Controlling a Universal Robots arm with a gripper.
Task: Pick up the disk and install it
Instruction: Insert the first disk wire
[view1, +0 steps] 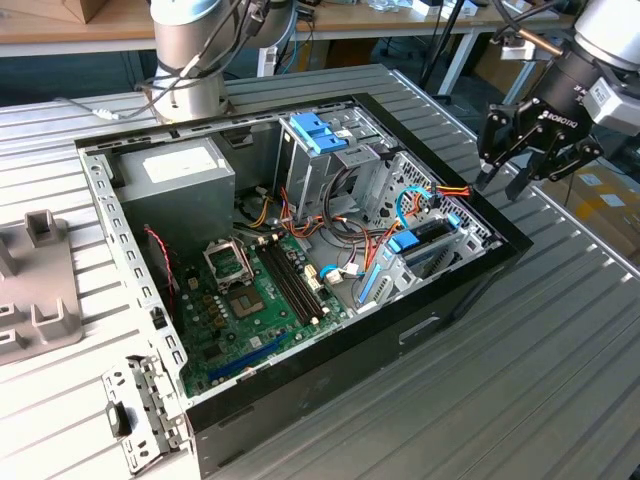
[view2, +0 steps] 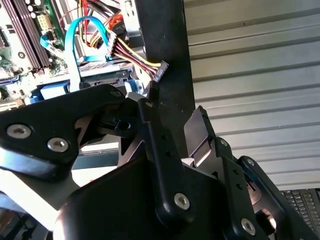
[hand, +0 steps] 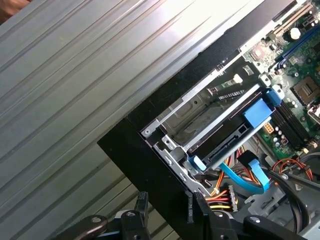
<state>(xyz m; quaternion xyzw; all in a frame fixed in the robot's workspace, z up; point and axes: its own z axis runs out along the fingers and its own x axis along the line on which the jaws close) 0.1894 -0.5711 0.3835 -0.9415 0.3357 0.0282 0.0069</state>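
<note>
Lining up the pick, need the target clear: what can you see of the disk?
The disk is a flat dark slab edged with blue plastic rails and a blue tab. It lies in the metal bay at a corner of the case, cables beside it. Nothing grips it; the open hand hangs outside the case.

The open computer case (view1: 320, 372) lies mid-frame on the ribbed metal table (view1: 530, 400). The gripper (view1: 505, 180) hangs in the upper right of the frame, just outside and above the case's right rim, with its fingers spread and nothing between them. The disk (view1: 418, 240) sits in the drive bay at centre right, below and apart from the gripper. The motherboard (view1: 250, 300) is at lower centre, the grey power supply (view1: 175, 170) at upper left, and the light-blue clip (view1: 315, 132) at top centre.
</note>
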